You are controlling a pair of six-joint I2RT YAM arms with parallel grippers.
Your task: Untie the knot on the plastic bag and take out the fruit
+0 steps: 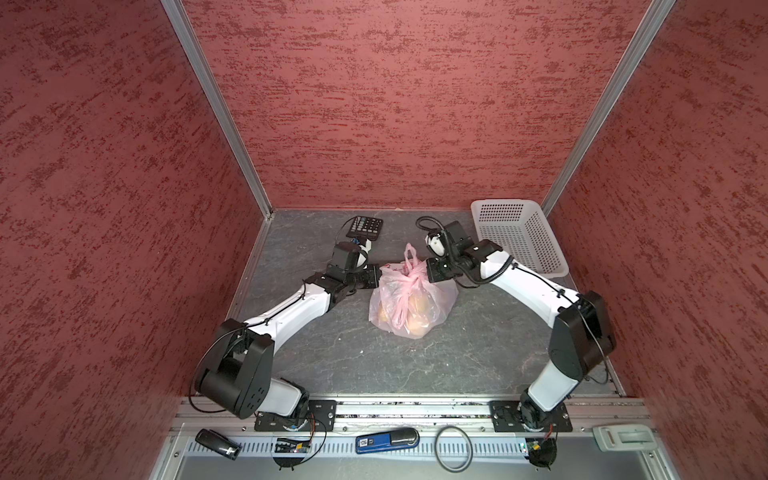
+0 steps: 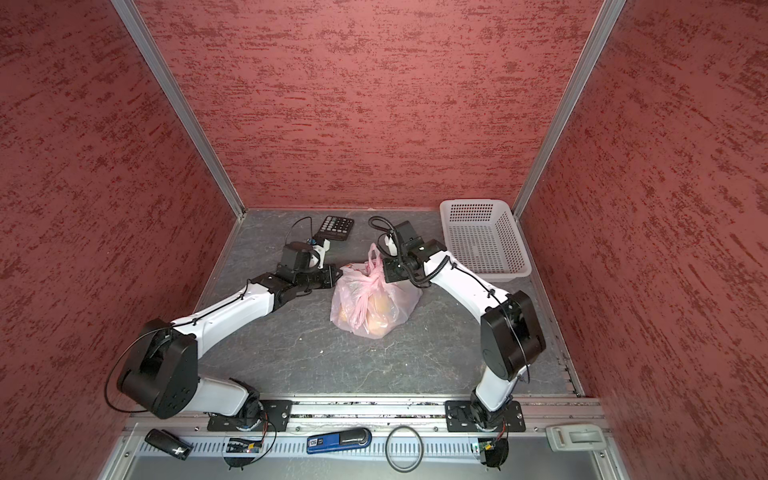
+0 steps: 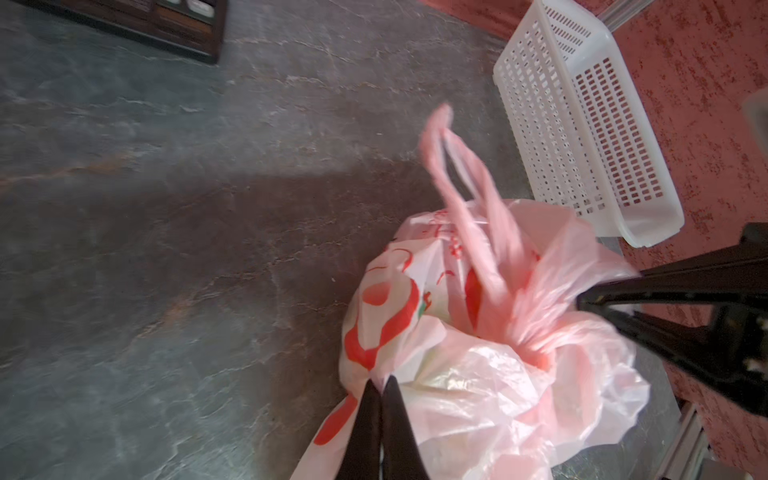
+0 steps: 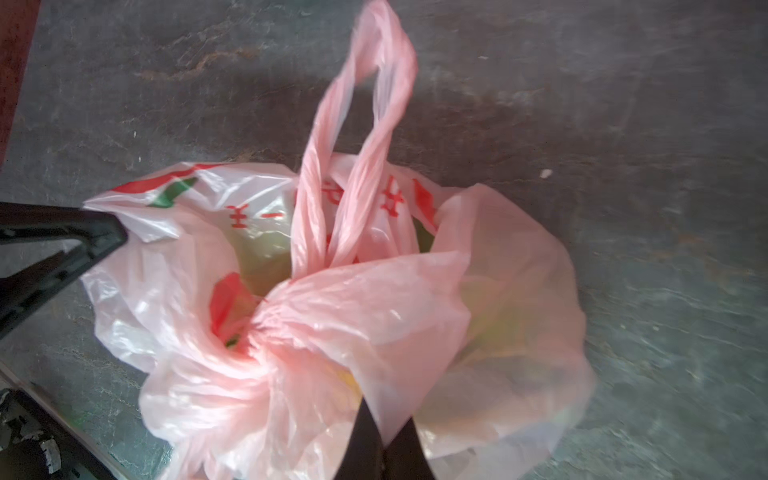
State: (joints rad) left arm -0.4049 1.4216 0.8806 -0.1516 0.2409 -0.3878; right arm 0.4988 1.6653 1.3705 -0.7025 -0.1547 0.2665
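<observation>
The pale pink plastic bag [image 1: 432, 303] [image 2: 399, 299] sits mid-table, with one handle loop [image 1: 410, 252] [image 4: 374, 83] standing up. The knot [image 3: 536, 349] [image 4: 266, 332] bunches the film at its top. Yellowish fruit [image 1: 419, 311] [image 2: 384, 307] shows dimly through the film. My left gripper [image 1: 376, 276] [image 2: 338, 274] [image 3: 382, 380] is shut on the bag's printed left edge. My right gripper [image 1: 430, 270] [image 2: 386, 270] [image 4: 386, 415] is shut on a flap of film on the bag's right side, beside the knot.
A white perforated basket [image 1: 505, 202] [image 2: 473, 202] [image 3: 582, 124] stands at the back right, close behind the right arm. A black calculator [image 1: 365, 227] [image 2: 336, 227] lies at the back, behind the left wrist. A blue stapler [image 1: 386, 441] and a black ring [image 1: 454, 448] lie on the front rail.
</observation>
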